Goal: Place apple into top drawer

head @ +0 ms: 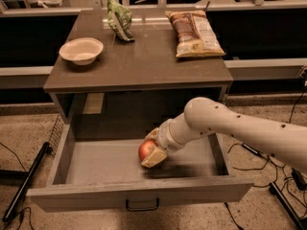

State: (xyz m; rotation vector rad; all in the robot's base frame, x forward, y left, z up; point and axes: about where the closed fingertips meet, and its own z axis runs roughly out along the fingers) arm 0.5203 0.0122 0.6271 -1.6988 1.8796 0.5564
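Drawer (139,196) pulled open under surface (144,66) front edge, tool (151,150) down inside drawer, opening around apple (144,150) near drawer middle, bowl (81,50) by left edge, chip bag (194,32) at back right corner

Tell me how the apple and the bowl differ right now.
The apple is red and small; the bowl is pale and wider. The apple is low inside the open drawer; the bowl stands up on the table top. The gripper, down in the drawer, is letting go of the apple; nothing touches the bowl. Both are round.
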